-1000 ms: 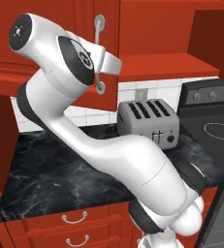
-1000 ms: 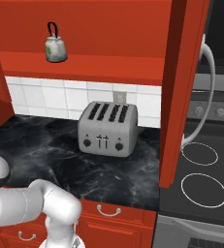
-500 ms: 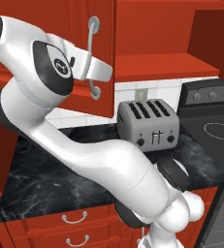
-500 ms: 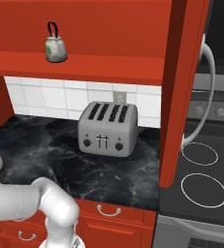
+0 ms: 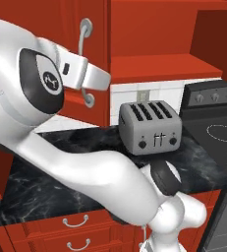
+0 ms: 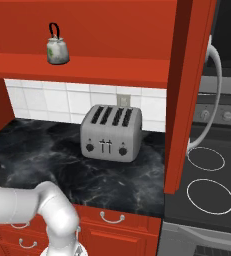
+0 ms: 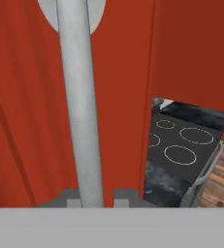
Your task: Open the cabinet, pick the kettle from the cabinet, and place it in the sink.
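The red cabinet's left door [image 5: 98, 45] stands swung out, and my gripper [image 5: 84, 69] is shut on its vertical silver bar handle [image 5: 86, 28]. In the hand view the handle [image 7: 78, 97] runs up from between my two fingertips [image 7: 96, 199], against the red door. The small white kettle [image 6: 57, 49] with a black hoop handle stands upright on the open cabinet's shelf [image 6: 112, 70], far from the gripper. The right door [image 6: 189, 90] hangs open with its handle [image 6: 213, 95] facing the stove. The sink is out of view.
A silver four-slot toaster [image 5: 150, 127] stands on the black marble counter [image 6: 42, 160] under the cabinet. A black stove [image 6: 207, 180] lies to the right. Red drawers [image 5: 75, 224] run along the counter's front. My arm's elbow [image 5: 41, 78] looms at the left.
The left door has swung further open, its handle carried left and toward the cameras with my gripper on it. The kettle and the toaster have not moved.
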Robot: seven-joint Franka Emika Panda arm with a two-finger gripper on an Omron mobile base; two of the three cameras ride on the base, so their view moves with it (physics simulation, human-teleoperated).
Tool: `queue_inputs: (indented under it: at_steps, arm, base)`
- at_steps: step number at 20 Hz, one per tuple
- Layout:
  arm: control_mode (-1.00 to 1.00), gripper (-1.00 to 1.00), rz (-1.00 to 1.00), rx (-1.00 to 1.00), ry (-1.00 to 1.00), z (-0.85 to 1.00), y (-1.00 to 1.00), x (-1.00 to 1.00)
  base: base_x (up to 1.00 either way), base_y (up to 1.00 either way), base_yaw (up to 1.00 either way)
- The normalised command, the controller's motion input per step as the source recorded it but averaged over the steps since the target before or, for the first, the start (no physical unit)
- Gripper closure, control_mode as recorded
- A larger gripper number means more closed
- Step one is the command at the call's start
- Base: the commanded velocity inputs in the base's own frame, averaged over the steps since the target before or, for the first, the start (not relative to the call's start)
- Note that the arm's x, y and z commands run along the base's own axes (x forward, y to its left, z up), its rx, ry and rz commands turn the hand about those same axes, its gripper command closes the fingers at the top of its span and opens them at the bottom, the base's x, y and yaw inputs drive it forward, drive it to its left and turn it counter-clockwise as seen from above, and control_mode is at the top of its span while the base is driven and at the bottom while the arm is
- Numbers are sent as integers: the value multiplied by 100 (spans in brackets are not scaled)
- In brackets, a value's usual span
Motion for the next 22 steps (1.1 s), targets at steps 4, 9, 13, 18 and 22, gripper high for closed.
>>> queue_inputs:
  at_steps: [4,9,13,18,22]
  arm:
    - [-100,100,17,0,0,-16,13,-43]
    - [-100,100,29,3,0,-28,2,-22]
    - [-100,-100,34,1,0,-43,0,-13]
    - [-100,-100,35,0,2,-44,0,-17]
    - [-100,-100,32,0,2,-38,-5,-28]
  base:
    - [0,0,0]
    - [0,0,0]
    - [0,0,0]
    - [0,0,0]
    - [0,0,0]
